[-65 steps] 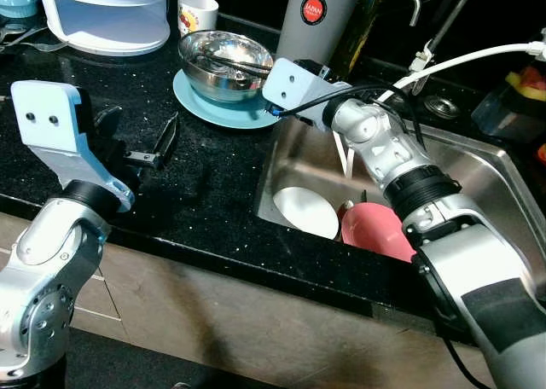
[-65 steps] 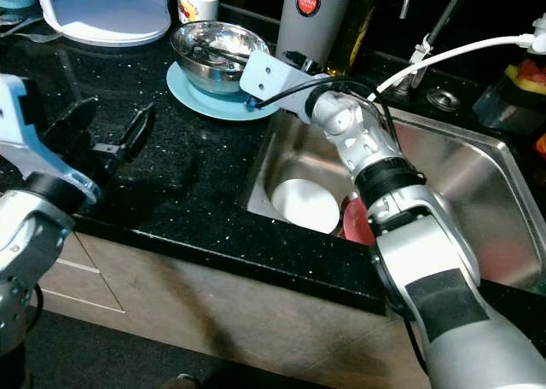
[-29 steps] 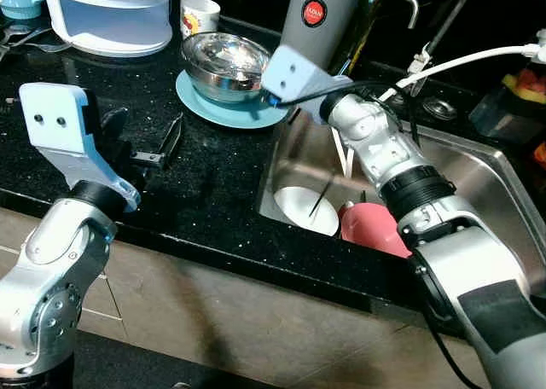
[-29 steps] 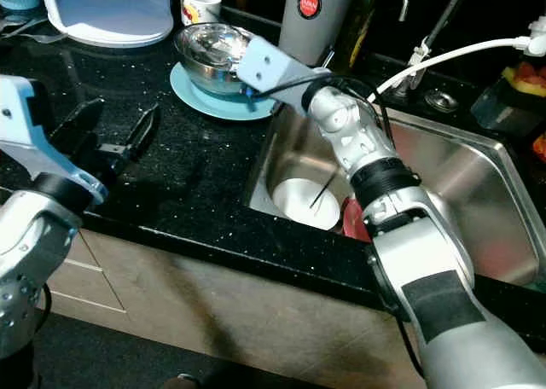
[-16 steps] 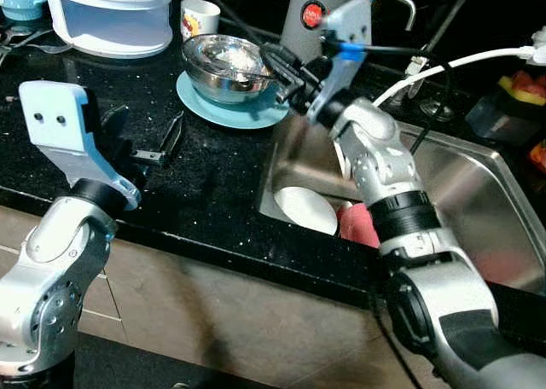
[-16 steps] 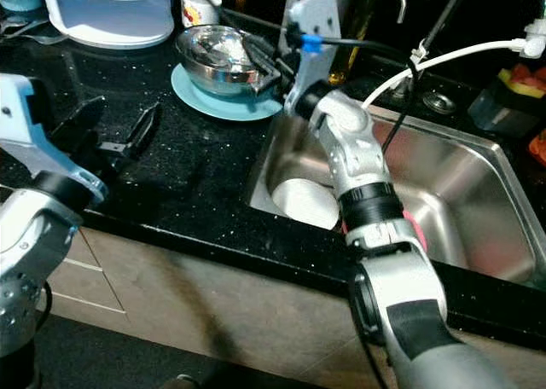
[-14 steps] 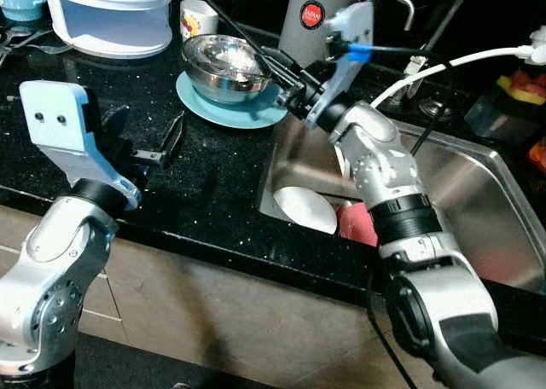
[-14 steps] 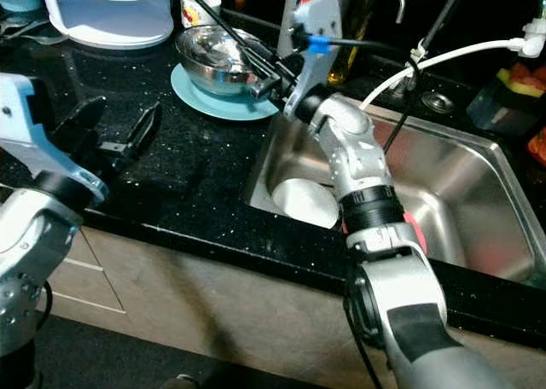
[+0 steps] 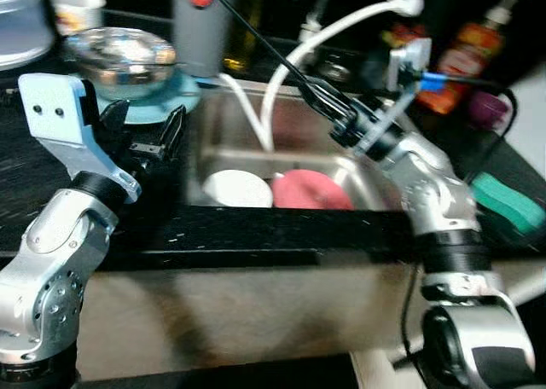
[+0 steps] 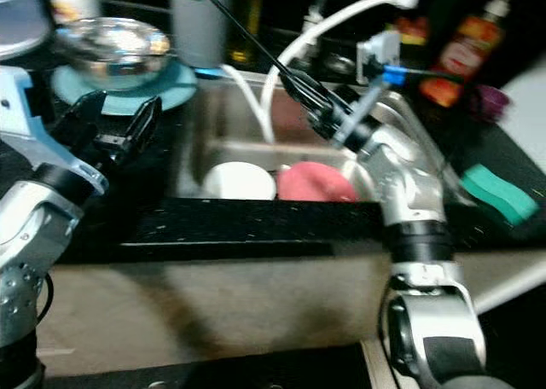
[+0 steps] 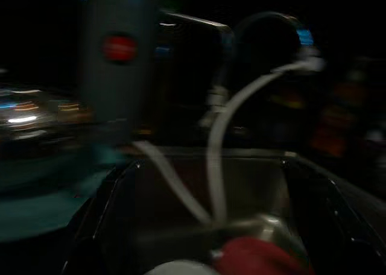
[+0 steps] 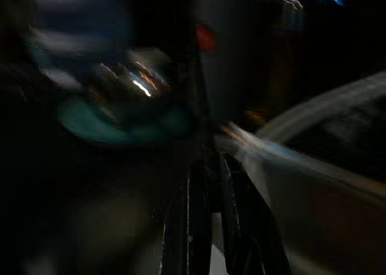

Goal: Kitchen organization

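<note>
Chopsticks (image 9: 256,41) pinched in right gripper (image 9: 317,99) over sink (image 9: 341,163); left gripper (image 9: 147,133) open, empty.

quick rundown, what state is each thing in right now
right end effector: shut on chopsticks, raised over the sink
chopsticks: held, pointing up toward the thermos
left end effector: open, empty, at the counter edge
white bowl: in the sink
pink bowl: in the sink
steel bowl: on blue plate

Black speckled counter (image 9: 51,180), steel sink (image 9: 223,133) set in it; beige cabinet front (image 9: 256,308) below; dim light.
</note>
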